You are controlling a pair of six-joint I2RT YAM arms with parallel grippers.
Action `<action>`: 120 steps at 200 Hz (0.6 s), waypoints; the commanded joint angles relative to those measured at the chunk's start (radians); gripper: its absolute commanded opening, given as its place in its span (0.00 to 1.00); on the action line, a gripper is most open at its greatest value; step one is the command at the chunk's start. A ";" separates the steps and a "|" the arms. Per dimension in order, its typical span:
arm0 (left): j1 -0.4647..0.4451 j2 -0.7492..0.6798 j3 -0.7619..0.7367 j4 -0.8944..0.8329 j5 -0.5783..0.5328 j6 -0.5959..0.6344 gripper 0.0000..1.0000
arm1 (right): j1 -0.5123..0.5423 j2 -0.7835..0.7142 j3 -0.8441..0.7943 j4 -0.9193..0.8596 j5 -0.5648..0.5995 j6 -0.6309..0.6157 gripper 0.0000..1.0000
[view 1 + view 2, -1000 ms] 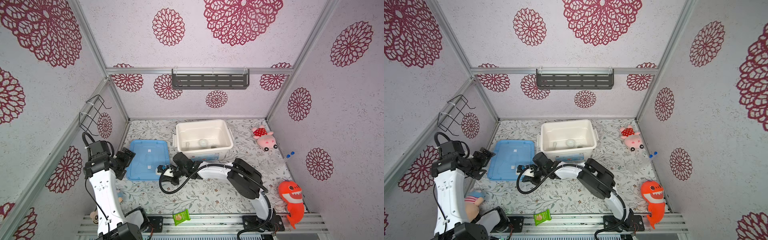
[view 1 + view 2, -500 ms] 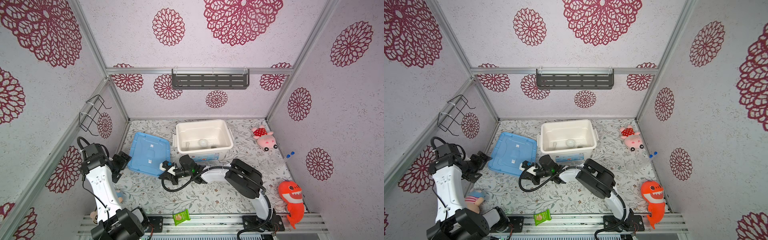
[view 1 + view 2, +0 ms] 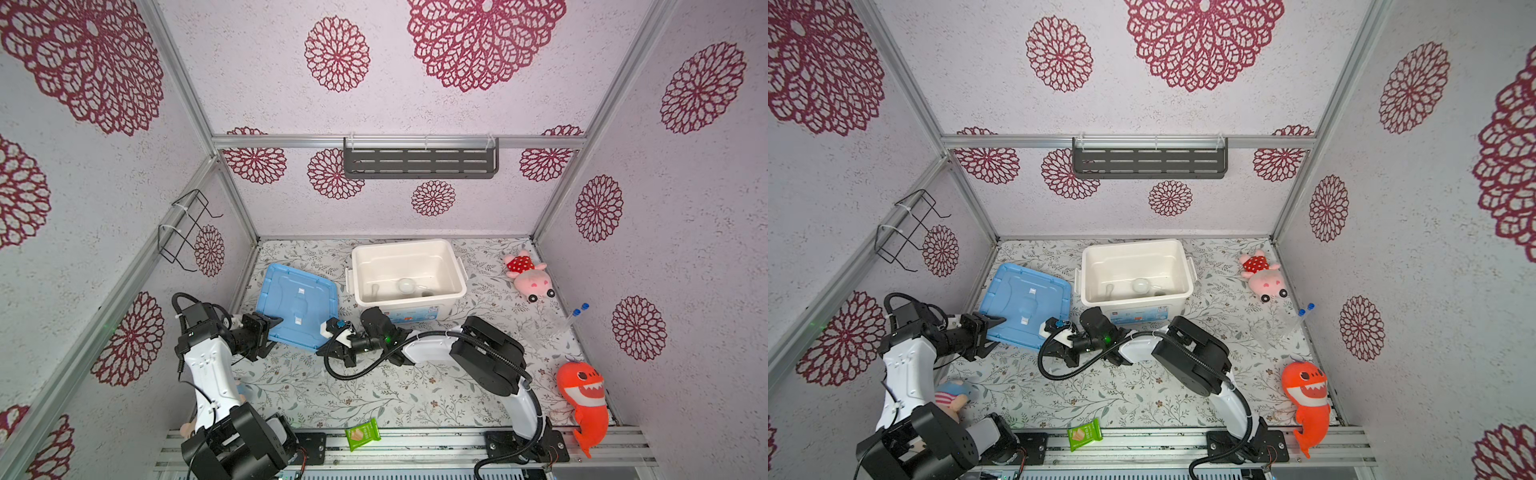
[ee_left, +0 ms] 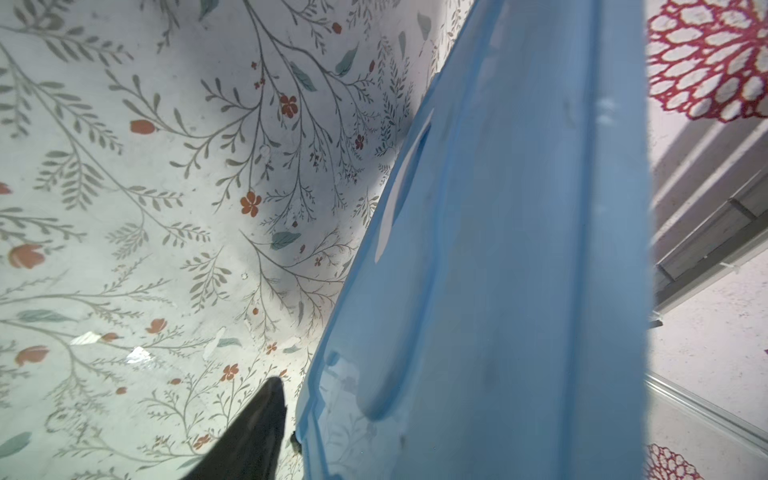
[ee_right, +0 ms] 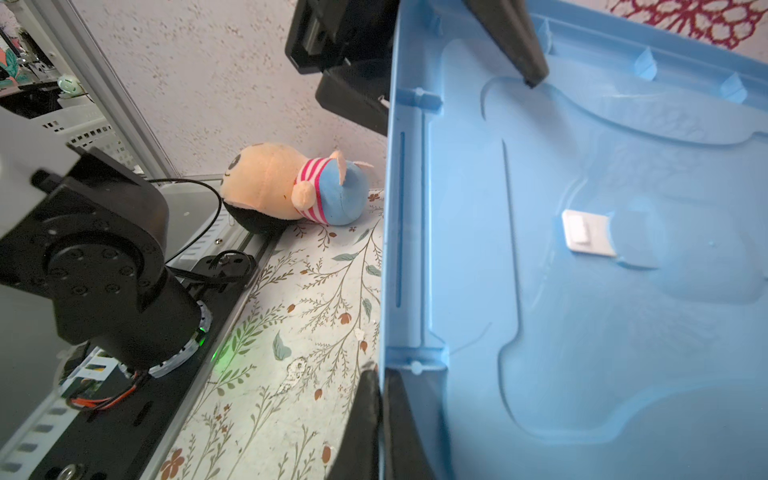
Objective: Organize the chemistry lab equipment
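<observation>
Right gripper (image 5: pixel 380 390): pressed together, pinching the near-right rim of the blue lid (image 5: pixel 582 291).
Left gripper (image 3: pixel 272 332): fingers straddle the lid's near-left edge. Whether they press on it cannot be told.
Blue lid: just left of the white bin (image 3: pixel 457 266), tilted, ribbed face up, with its near edge clear of the floral table (image 3: pixel 374 395).
White dish (image 3: pixel 405 285): inside the bin, on its floor toward the near wall. The other pale shapes beside it are too small to name.
Blue-capped tubes (image 3: pixel 578 312): at the far right by the wall, well apart from the bin and both arms.
Step in hand: probably two-arm handling of the lid. With the tubes outside the bin, the sorting looks unfinished.
Next move calls for: a firm left-side hold, then both arms moving together so the lid does not twist out of the thin right-hand pinch.
Right wrist view: the pinch on the rim, one left finger (image 5: pixel 515 41) lying over the ribbed face, and a striped plush (image 5: pixel 291 187) near the left arm's base.
Left wrist view only: one dark finger (image 4: pixel 249 436) just beside the lid's smooth face, with the table beyond it.
Top views only: the bin's contents and the tubes.
</observation>
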 commanded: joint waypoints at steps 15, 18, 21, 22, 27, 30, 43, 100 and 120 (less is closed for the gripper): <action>-0.001 -0.027 0.021 -0.019 0.018 0.014 0.23 | 0.002 -0.005 0.043 0.079 -0.047 0.031 0.00; -0.001 -0.027 0.020 -0.023 0.014 0.013 0.20 | 0.004 -0.004 0.043 0.081 -0.049 0.036 0.00; -0.001 -0.027 0.019 -0.028 0.007 0.012 0.17 | 0.003 -0.003 0.044 0.082 -0.051 0.040 0.00; -0.002 -0.027 0.019 -0.029 0.006 0.012 0.16 | 0.003 -0.002 0.044 0.082 -0.052 0.041 0.00; -0.002 -0.029 0.018 -0.034 -0.001 0.012 0.15 | 0.002 0.000 0.047 0.081 -0.055 0.042 0.00; -0.003 -0.029 0.019 -0.036 -0.004 0.013 0.14 | 0.003 0.000 0.049 0.079 -0.056 0.042 0.00; -0.002 -0.031 0.030 -0.043 -0.019 0.019 0.14 | 0.002 0.001 0.053 0.078 -0.052 0.040 0.00; -0.010 -0.098 0.161 -0.092 -0.080 -0.004 0.09 | 0.002 -0.049 0.055 0.103 -0.014 0.030 0.21; -0.011 -0.113 0.218 -0.122 -0.115 -0.012 0.08 | 0.001 -0.091 0.058 0.083 -0.013 0.021 0.24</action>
